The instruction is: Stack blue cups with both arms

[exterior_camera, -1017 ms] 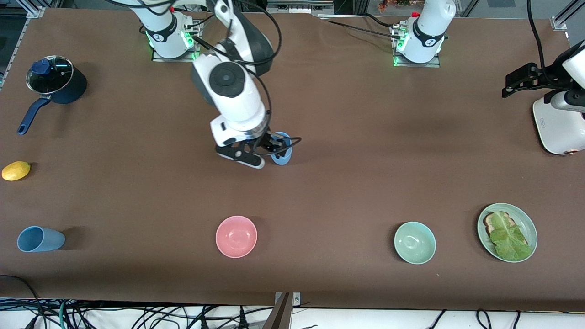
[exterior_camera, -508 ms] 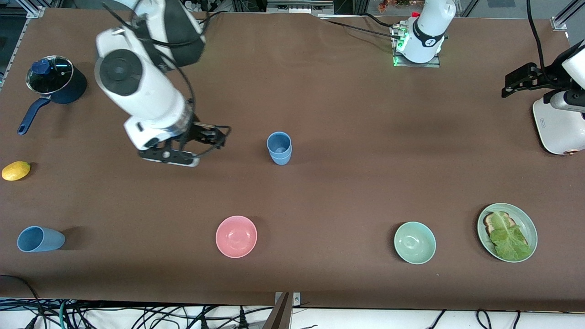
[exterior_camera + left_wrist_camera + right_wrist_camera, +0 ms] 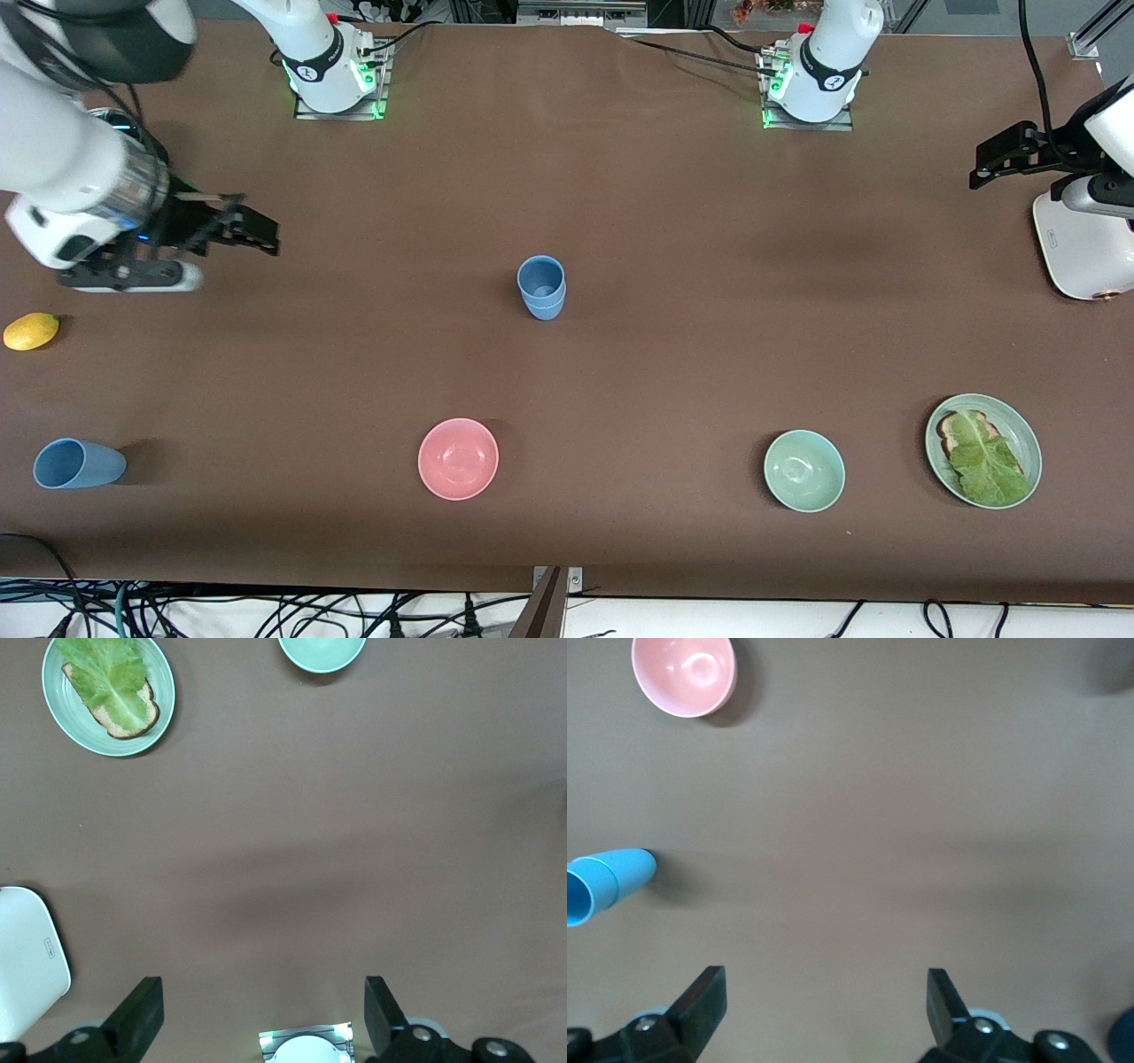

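Two blue cups [image 3: 541, 286] stand nested as one upright stack in the middle of the table; they also show in the right wrist view [image 3: 602, 881]. A third blue cup [image 3: 78, 463] stands upright near the front camera at the right arm's end. My right gripper [image 3: 252, 230] hangs open and empty over bare table near the saucepan, well away from the stack; its fingers [image 3: 700, 997] stand wide apart. My left gripper [image 3: 997, 159] waits open over the left arm's end of the table, with nothing between its fingers [image 3: 142, 1010].
A pink bowl [image 3: 458, 458], a green bowl [image 3: 803, 470] and a plate [image 3: 1028, 443] with bread and lettuce sit nearer the front camera. A lemon [image 3: 31, 330] lies at the right arm's end. A white appliance [image 3: 1085, 244] stands under the left arm.
My right gripper has left the stacked cups and swung away toward the right arm's end of the table. The stack stays put. The left arm has not moved.
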{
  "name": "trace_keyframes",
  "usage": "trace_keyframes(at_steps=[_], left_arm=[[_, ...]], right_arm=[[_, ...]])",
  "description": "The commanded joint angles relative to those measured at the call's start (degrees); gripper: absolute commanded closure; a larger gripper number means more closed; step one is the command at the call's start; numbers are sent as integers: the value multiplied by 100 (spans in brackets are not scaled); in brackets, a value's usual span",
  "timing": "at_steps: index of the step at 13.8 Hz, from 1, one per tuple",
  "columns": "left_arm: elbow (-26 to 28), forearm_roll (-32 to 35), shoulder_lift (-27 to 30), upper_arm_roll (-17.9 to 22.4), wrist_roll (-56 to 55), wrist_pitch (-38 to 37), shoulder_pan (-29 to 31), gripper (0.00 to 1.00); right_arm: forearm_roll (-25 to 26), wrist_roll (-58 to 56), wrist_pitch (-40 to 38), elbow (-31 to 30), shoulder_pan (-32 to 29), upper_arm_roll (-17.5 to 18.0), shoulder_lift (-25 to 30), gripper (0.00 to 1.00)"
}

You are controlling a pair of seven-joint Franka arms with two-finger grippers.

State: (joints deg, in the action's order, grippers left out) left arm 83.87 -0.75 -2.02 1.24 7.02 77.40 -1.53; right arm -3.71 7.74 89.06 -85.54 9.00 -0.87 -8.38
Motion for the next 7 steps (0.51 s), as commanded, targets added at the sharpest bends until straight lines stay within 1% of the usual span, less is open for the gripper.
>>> trace_keyframes(at_steps=[1,4,6,7], left_arm=[[-3,-83,44,-10,-78,-14,-5,0],[-3,-83,44,-10,-86,-14,-5,0],[-3,-83,44,-10,-86,-14,-5,0],[-3,-83,44,-10,-78,-14,-5,0]], right_arm=[[28,-429,-90,-200,-389,87,267,0],[46,-677,-266,-191,-583,96,293,0],[308,-686,-275,-174,-592,96,302,0],[362,-677,-284,-139,-583,96,293,0]])
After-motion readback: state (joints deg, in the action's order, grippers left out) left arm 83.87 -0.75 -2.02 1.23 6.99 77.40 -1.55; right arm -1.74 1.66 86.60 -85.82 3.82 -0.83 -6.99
